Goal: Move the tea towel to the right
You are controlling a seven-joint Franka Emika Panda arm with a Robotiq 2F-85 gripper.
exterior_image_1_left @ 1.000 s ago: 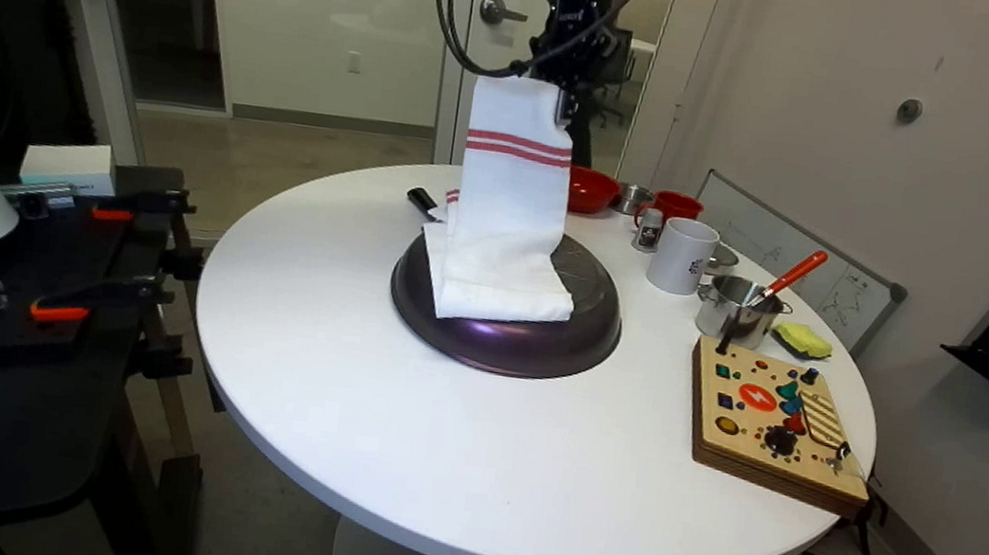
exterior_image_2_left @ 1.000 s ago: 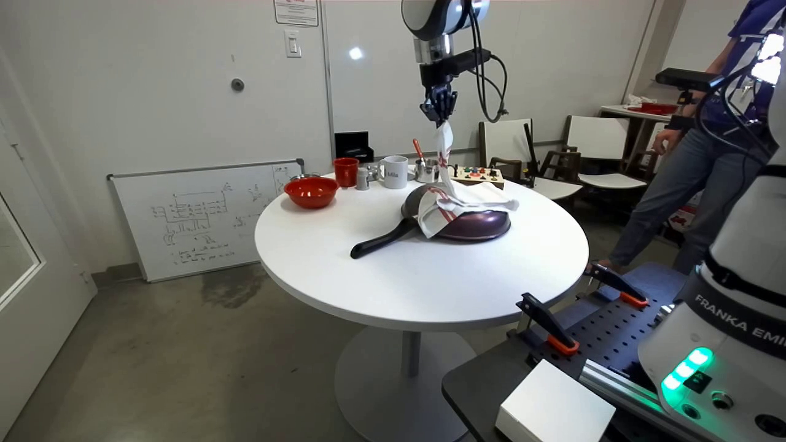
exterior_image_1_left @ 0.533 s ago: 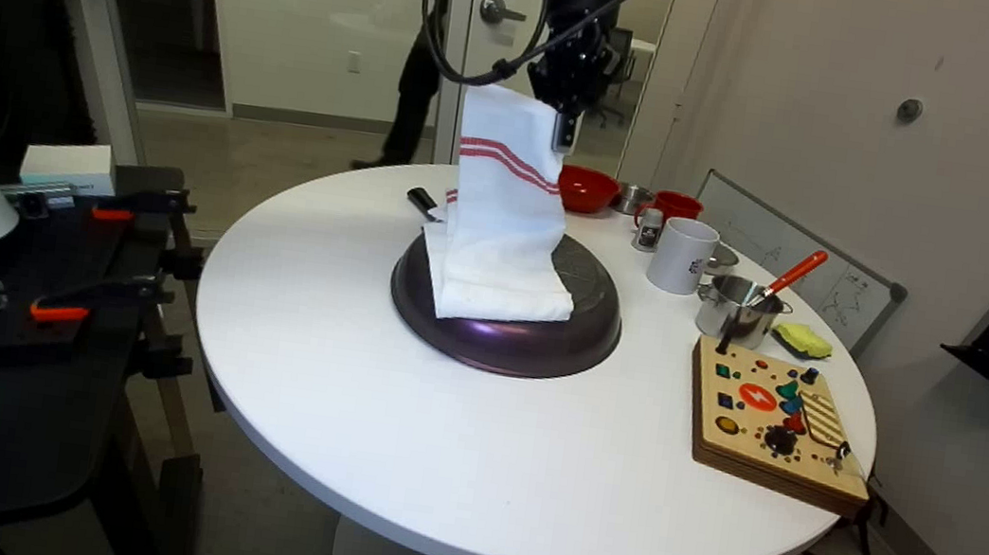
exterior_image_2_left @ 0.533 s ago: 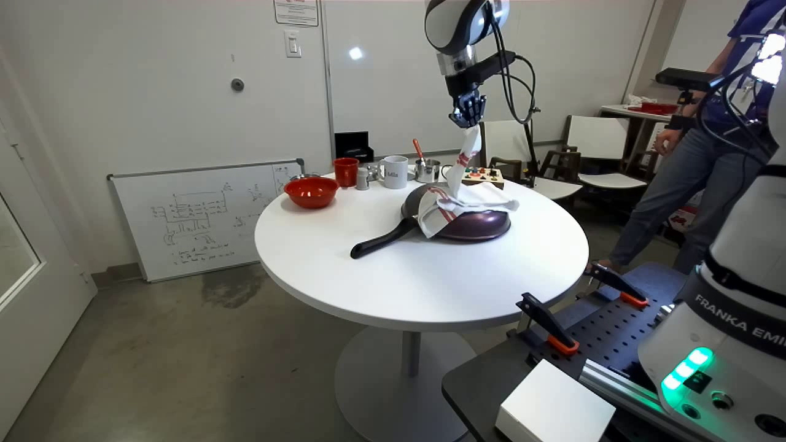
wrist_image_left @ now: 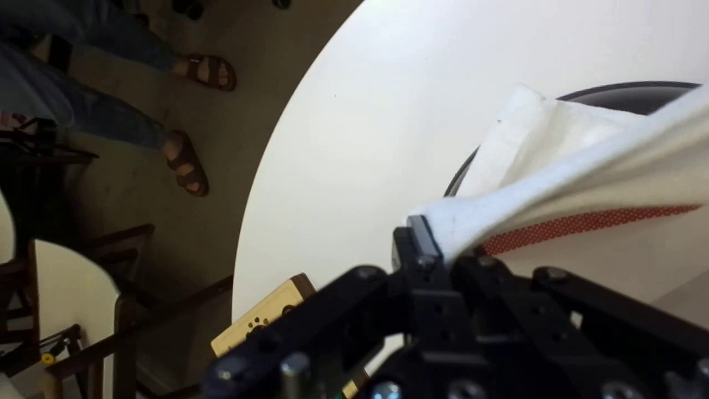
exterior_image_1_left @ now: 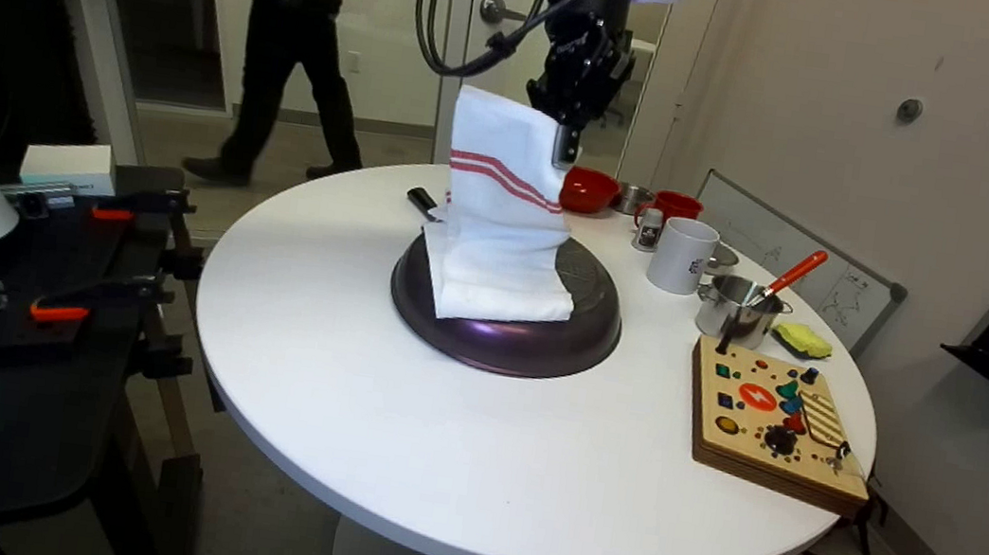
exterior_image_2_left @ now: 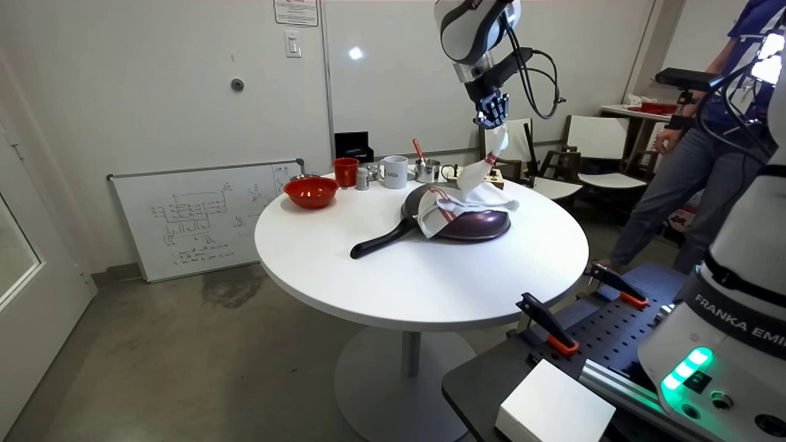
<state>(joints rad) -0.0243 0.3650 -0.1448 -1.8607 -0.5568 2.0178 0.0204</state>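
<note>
The tea towel (exterior_image_1_left: 499, 240), white with red stripes, is stretched up from an overturned dark pan (exterior_image_1_left: 533, 349). Its upper corner is pinched in my gripper (exterior_image_1_left: 567, 147), which hangs above the pan. The lower folds of the towel (exterior_image_2_left: 482, 197) still rest on the pan's upturned base, and a striped end droops over the side near the black handle (exterior_image_2_left: 381, 242). In the wrist view the cloth (wrist_image_left: 565, 183) runs from between the fingers (wrist_image_left: 424, 238) to the right; one fingertip is hidden behind it.
A wooden board with knobs (exterior_image_1_left: 777, 420), a steel pot (exterior_image_1_left: 734, 311) holding a red-handled tool, a yellow sponge (exterior_image_1_left: 802, 340) and a white mug (exterior_image_1_left: 683, 256) line one side of the round table (exterior_image_1_left: 470, 465). A red bowl (exterior_image_2_left: 311, 192) and red mug (exterior_image_2_left: 346, 172) stand near them.
My gripper has swung rightward in an exterior view and sunk slightly, tilting the towel's raised part along. The folds on the pan have stayed put. Someone now walks behind the glass.
</note>
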